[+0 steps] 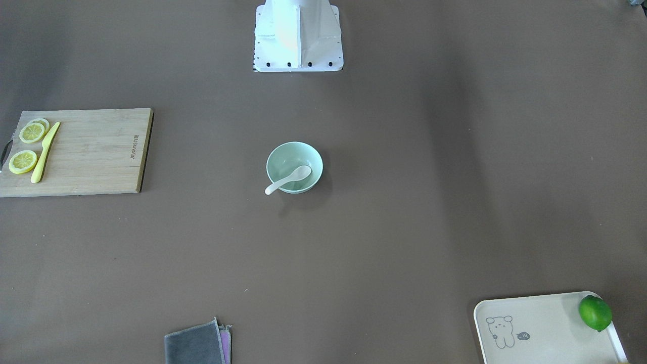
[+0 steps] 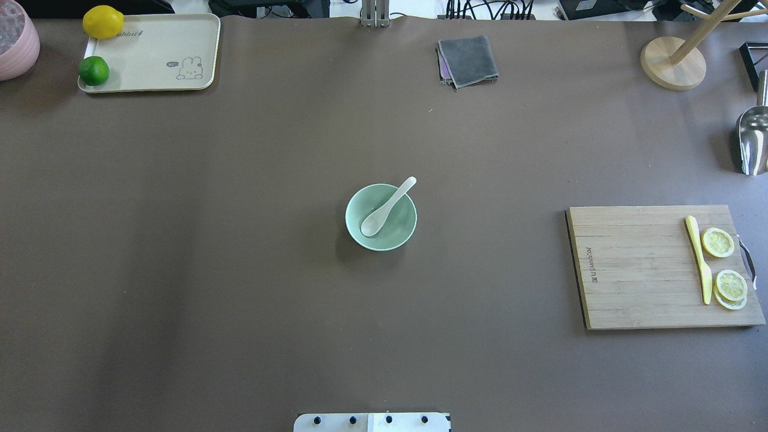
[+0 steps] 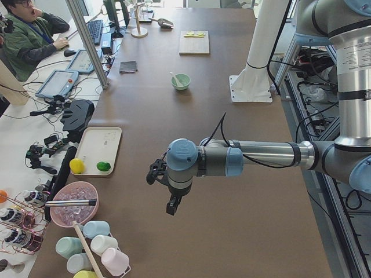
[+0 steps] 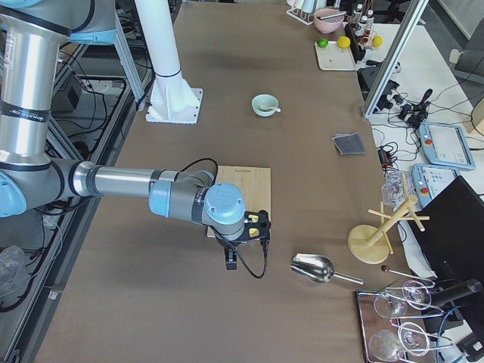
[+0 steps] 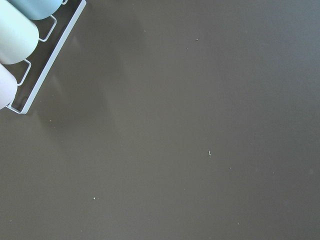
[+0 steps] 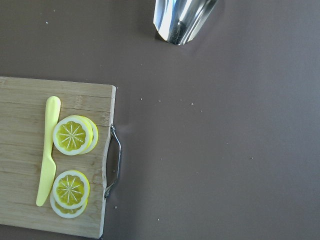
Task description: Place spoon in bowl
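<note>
The tabletop [image 2: 240, 270] is long and the two arms hang over its opposite ends, so the bowl sits well apart from both pairs of fingers, roughly midway between them. The left fingers [image 3: 172, 206] and the right fingers [image 4: 231, 259] show only in the side views, pointing down above the surface. Both pairs are spread wide.

The cutting board [image 6: 30, 105] lies just below the right fingers, with its handle end under them. A yellow knife [image 6: 48, 150] and lemon slices [image 6: 72, 136] rest on it, and a metal scoop [image 6: 182, 17] lies just beyond. A careless descent here would likely strike the board or scatter the slices. Below the left fingers is bare tabletop, with a cup rack [image 5: 15, 35] just to one side, and a low sideways swing could clip it.

The bowl [image 2: 401, 228] looks light and smooth. An arm sweeping low toward the centre could shove it or tip it.

The spoon [image 2: 387, 210] has its scoop inside the bowl. Its handle leans on the rim and juts past it, on the side away from the robot's base and toward the right fingers' end. The task looks finished. The main hazard is that overhanging handle: any brush against it would probably lever the glossy spoon out.
</note>
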